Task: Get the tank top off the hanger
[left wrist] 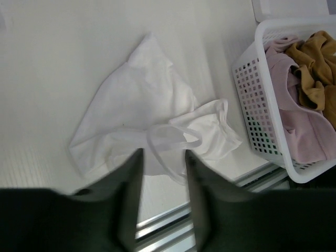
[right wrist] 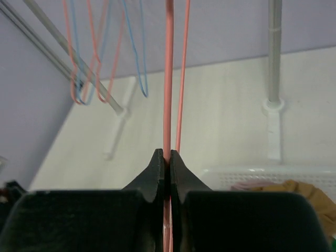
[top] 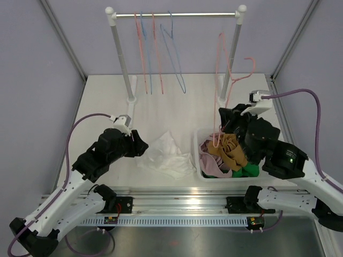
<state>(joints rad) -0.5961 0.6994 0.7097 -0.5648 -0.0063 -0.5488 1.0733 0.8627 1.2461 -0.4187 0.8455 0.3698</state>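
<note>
A white tank top [top: 165, 154] [left wrist: 142, 105] lies crumpled on the table, off any hanger. My left gripper [top: 141, 148] [left wrist: 163, 155] hovers at its left edge, open, with a loose strap showing between the finger tips but not pinched. Over the basket, my right gripper [top: 226, 121] [right wrist: 168, 153] is shut on the wire of a bare pink hanger [top: 221, 69] [right wrist: 168, 79]. That hanger stands upright with its hook near the rack's right post.
A white basket [top: 197, 155] [left wrist: 247, 79] of pink, mustard and green clothes sits right of the tank top. A clothes rack [top: 177, 15] at the back carries several pink and blue hangers [top: 155, 48] [right wrist: 100, 52]. The table's rail edge runs just below the tank top.
</note>
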